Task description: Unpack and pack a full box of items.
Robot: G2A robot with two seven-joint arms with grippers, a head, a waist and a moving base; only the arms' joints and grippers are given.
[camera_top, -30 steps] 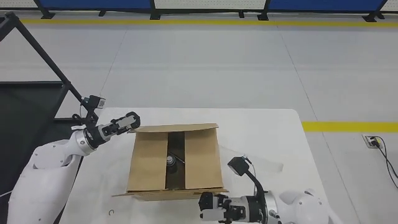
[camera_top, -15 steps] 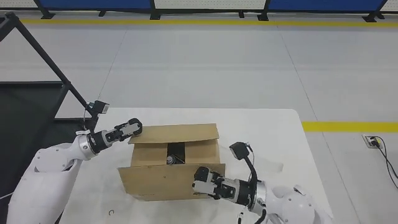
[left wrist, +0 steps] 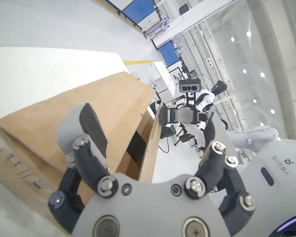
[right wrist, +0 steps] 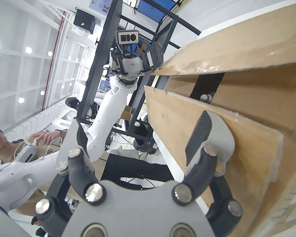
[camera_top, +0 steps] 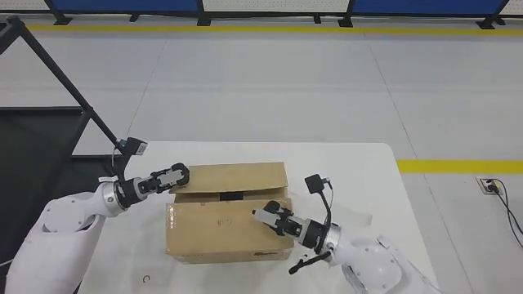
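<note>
A brown cardboard box (camera_top: 221,227) stands in the middle of the white table. Its near flap (camera_top: 229,216) lies folded over the top, and its far flap (camera_top: 237,175) leans inward, leaving a dark slit (camera_top: 233,195) between them. My left gripper (camera_top: 173,175) is open at the far flap's left corner, with one finger (left wrist: 92,127) against the flap's outer face (left wrist: 71,104). My right gripper (camera_top: 274,214) is open on the near flap's right part, one finger (right wrist: 203,134) resting on the cardboard (right wrist: 236,144). A black strip and a single grey cap-like piece show through the slit.
The table (camera_top: 359,167) has bare surface to the right of the box and along its left side. A black metal frame (camera_top: 57,73) rises past the table's left edge. A small dark ring (camera_top: 145,278) lies near the front left corner.
The right gripper rose from the box's front edge, lifting the near flap and folding it over the top. The left gripper shifted slightly nearer, pushing the far flap inward.
</note>
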